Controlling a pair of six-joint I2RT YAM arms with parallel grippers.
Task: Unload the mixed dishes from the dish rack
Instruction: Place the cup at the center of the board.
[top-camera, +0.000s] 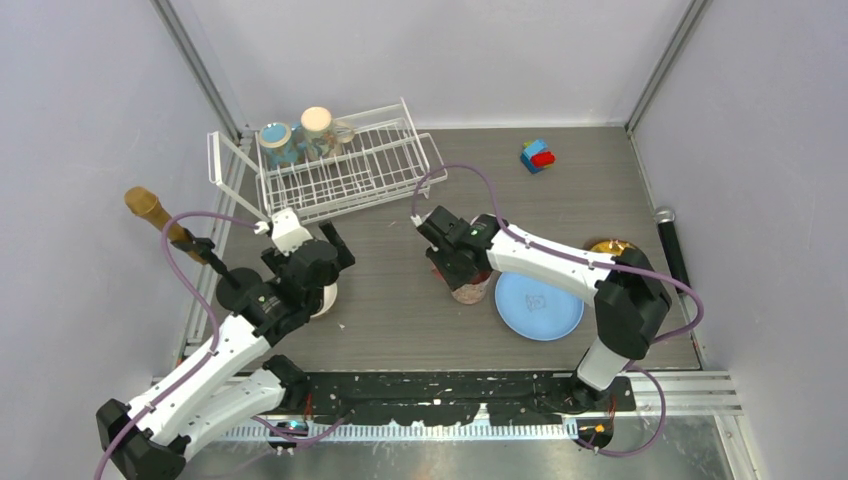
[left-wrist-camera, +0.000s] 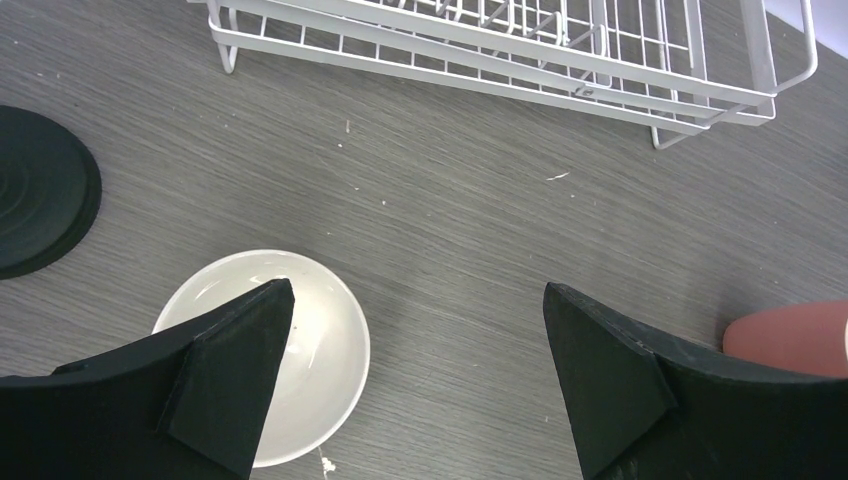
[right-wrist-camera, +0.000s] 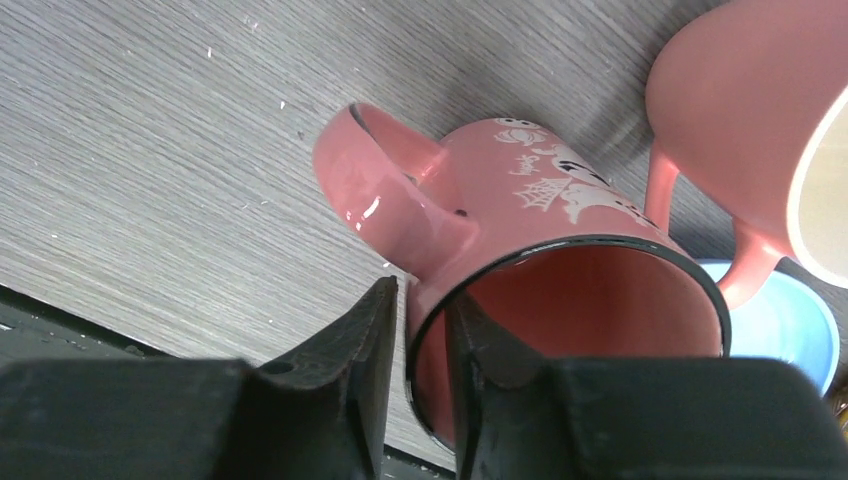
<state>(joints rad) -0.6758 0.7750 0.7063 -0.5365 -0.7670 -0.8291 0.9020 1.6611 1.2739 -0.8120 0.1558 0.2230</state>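
The pink mug with a white web print (right-wrist-camera: 560, 190) is out of the dish rack (top-camera: 360, 175), near the middle of the tabletop (top-camera: 400, 330). It is just beside a second pink mug (right-wrist-camera: 740, 110), at the left edge of the light-blue plate (top-camera: 538, 305). The right claw (right-wrist-camera: 420, 297) straddles the printed mug's rim beside the handle, one finger inside and one outside. Whether the claw pinches the wall or only flanks it cannot be told. A teal mug (top-camera: 277, 140) and a cream mug (top-camera: 318, 122) stand in the rack's far left corner. The left claw (left-wrist-camera: 417, 295) is spread wide and holds nothing, hovering over the small cream bowl (left-wrist-camera: 325, 350) on the tabletop in front of the rack. A yellow plate (top-camera: 610, 246) peeks out behind the right arm. Toy blocks (top-camera: 538, 155) lie well apart, towards the far right.
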